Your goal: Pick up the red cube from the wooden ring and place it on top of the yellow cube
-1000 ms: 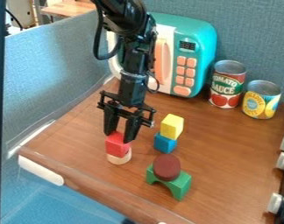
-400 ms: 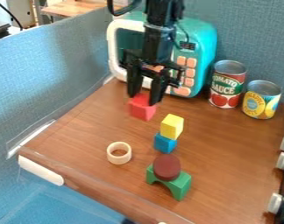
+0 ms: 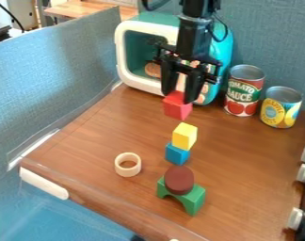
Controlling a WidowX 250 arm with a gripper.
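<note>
The black two-finger gripper (image 3: 181,97) pinches a red block (image 3: 178,106) up behind a yellow block (image 3: 184,135) resting on a blue block (image 3: 177,154).

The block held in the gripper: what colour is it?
The block is red, seen best in the camera view.

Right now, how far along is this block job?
Looks done: the yellow wooden block sits on the blue cube, and the dark red round block rests on the green arch.
In hand: the black gripper holds the bright red block, seemingly raised.
Left, I'd judge: setting down that red block. The pale ring stands apart, nothing on it.
</note>
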